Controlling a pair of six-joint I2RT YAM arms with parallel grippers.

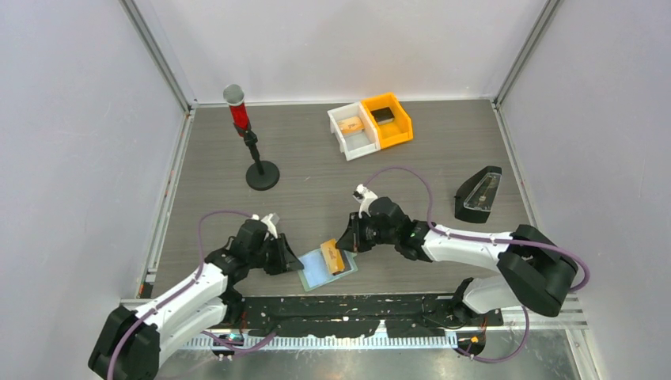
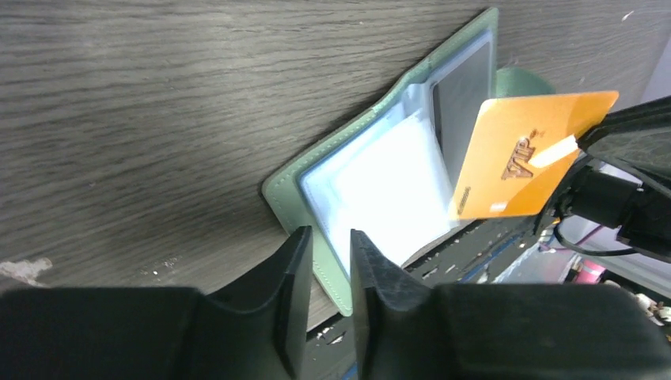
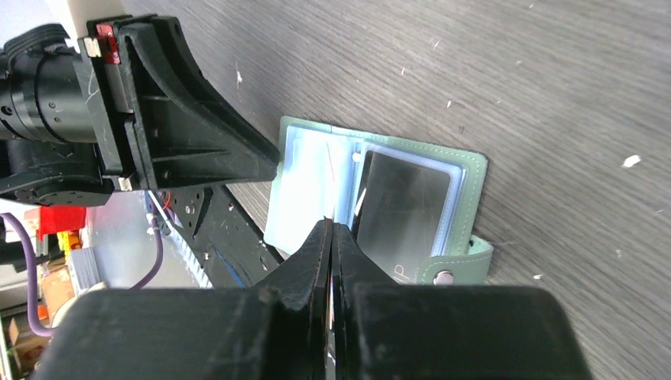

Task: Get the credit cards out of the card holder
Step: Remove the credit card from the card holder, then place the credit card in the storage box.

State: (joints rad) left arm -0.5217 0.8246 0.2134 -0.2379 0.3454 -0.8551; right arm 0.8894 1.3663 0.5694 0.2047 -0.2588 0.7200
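grey table (image 1: 316,166): right fingers (image 3: 310,265) pinch orange card (image 2: 522,154) over card holder (image 1: 315,275).

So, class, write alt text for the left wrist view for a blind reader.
The right gripper holds a gold-orange plastic card over an open pale-green folding card holder on a dark wood-grain table. The left gripper's black fingers frame the holder's near edge.

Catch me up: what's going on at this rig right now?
The left arm's jaws are open at the edge of the open pale-green folding card holder on the grey wood-grain table near the front edge. The right arm's jaws are shut on a thin tan-orange credit card, held at an angle over the holder and seemingly clear of its pocket. A pale card appears to sit in one pocket.
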